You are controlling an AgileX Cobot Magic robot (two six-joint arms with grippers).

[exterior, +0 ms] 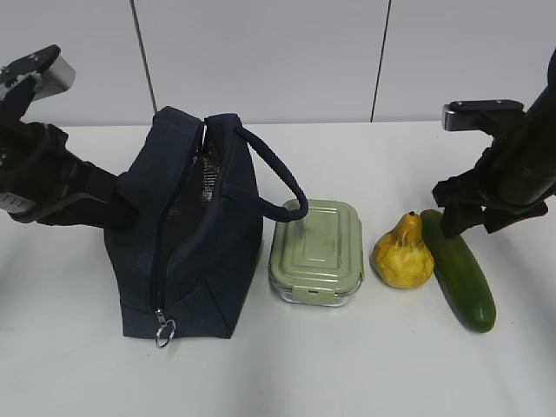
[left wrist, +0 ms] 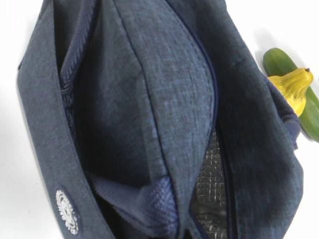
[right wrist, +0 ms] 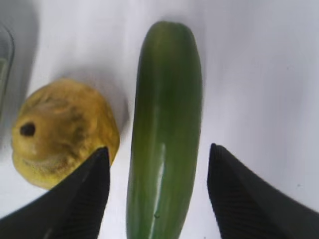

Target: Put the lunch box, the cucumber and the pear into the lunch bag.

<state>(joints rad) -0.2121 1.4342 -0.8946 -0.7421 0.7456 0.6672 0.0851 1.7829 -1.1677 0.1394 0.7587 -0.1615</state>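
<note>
The navy lunch bag stands at the left, its zipper partly open with silver lining showing. It fills the left wrist view. My left gripper is pressed against the bag's upper left edge; its fingers are hidden. The sage-green lunch box lies right of the bag. The yellow pear and the cucumber lie further right. My right gripper is open just above the cucumber's far end, one finger on each side. The pear sits beside its left finger.
One bag handle loops over onto the lunch box's lid. The zipper's ring pull hangs at the bag's front bottom. The white table meets a grey wall at the back.
</note>
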